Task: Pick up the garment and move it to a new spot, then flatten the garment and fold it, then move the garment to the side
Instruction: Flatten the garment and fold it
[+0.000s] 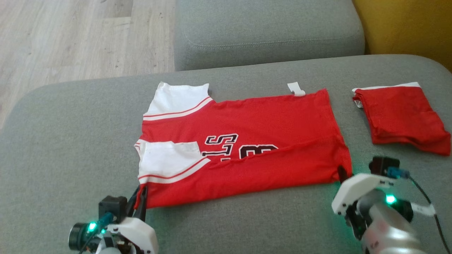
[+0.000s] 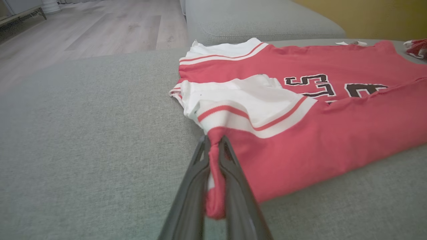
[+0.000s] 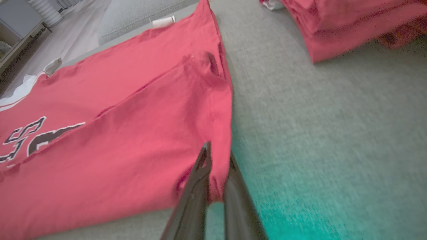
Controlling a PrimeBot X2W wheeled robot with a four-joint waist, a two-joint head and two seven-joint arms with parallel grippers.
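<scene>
Over the near part of the broad grey fabric cushion [image 1: 70, 141], the left gripper [image 1: 141, 193] sits at the lower left of the head view, its dark fingers closed on the near left corner of the red short-sleeved jersey with white sleeves and black numerals [image 1: 247, 134]; the left wrist view makes this plainer, for there the left gripper [image 2: 213, 141] has a bunched fold of red cloth pinched between its fingers, just below the striped white sleeve; the jersey lies flat across the middle of the cushion, sleeves to the left, its near strip folded over the lower part of the numerals; a small white tag [image 1: 296, 89] juts from its far edge; at the near right corner the right gripper [image 1: 342, 174] is hard to read from the head, yet in the right wrist view the right gripper [image 3: 217, 153] is closed tight on the hem corner; further right, apart from the jersey, lies a folded red cloth with a white edge [image 1: 402, 116]; a yellow wall [image 1: 406, 24] rises beyond.
</scene>
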